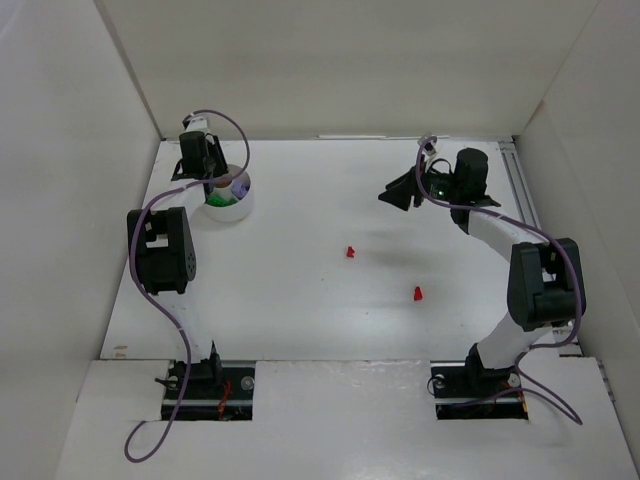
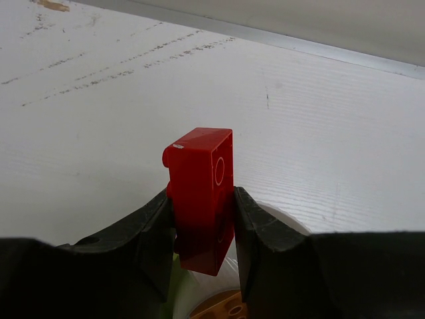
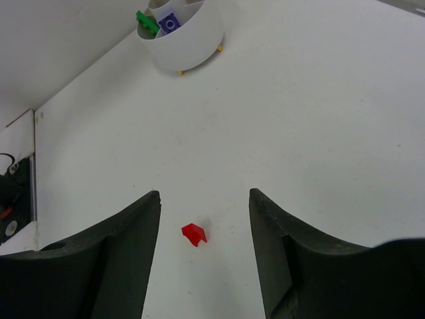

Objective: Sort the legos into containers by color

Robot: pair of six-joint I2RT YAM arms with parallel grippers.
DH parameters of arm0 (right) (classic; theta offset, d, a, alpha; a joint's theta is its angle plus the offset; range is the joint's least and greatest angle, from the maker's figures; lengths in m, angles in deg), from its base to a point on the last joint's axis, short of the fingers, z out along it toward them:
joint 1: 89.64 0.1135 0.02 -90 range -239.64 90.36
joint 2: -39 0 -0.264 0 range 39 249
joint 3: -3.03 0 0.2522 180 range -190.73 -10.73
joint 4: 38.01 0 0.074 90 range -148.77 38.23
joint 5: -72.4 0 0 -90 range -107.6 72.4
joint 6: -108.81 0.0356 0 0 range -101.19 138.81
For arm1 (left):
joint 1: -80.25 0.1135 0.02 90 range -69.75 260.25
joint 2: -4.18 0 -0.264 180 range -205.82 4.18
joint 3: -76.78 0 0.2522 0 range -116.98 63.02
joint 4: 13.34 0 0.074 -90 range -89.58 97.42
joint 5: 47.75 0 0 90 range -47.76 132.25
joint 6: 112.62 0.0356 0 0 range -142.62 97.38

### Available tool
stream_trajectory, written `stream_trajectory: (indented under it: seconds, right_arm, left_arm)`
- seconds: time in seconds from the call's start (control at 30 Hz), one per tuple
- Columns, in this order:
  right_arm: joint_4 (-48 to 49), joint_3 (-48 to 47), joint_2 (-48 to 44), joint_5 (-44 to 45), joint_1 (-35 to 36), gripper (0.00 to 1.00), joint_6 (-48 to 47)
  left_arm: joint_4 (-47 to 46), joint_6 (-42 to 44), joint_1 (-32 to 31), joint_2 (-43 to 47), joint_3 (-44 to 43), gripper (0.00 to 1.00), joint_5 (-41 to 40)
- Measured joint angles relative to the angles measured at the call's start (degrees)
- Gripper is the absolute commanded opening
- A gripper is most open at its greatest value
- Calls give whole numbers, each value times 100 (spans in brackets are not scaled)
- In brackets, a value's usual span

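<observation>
Mostly done, we'd say. The dish (image 1: 228, 197) sits at 10 o'clock on the table, and we see a green lego (image 3: 147, 21), a purple lego (image 3: 169, 23) and an orange-brown lego (image 2: 222, 309) inside it. The left gripper (image 2: 201, 219) is over the dish, pinching a red brick (image 2: 202, 173) that is not yet dropped. Two are loose on the table: a centre red lego (image 1: 351, 252) and an outer red lego (image 1: 418, 293) at 4 o'clock of it. The right gripper (image 1: 405, 190) is at 2 o'clock, jaws spread, holding nothing. Three reds to go.
</observation>
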Motion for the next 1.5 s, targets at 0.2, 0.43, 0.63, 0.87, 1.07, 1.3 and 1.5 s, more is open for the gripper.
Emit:
stream_trajectory:
  seconds: [0.2,0.43,0.63,0.87,1.07,1.3,1.5]
  right_arm:
    - [0,0,0,0,0,61,0]
    - [-2,0,42,0,0,61,0]
    - [-2,0,46,0,0,60,-2]
    - [-2,0,96,-2,0,60,-2]
    - [-2,-2,116,-2,0,60,-2]
    - [-133,4,101,219,13,60,-85]
    - [-1331,243,-400,1871,181,69,-439]
  left_arm:
    - [-4,39,0,0,4,36,63]
    - [-9,107,0,7,7,49,170]
    - [-7,120,0,48,11,51,275]
    - [-7,109,0,295,101,48,341]
    - [-39,87,0,437,101,46,361]
    - [107,-61,0,839,295,85,531]
    - [330,-181,-313,1749,446,100,538]
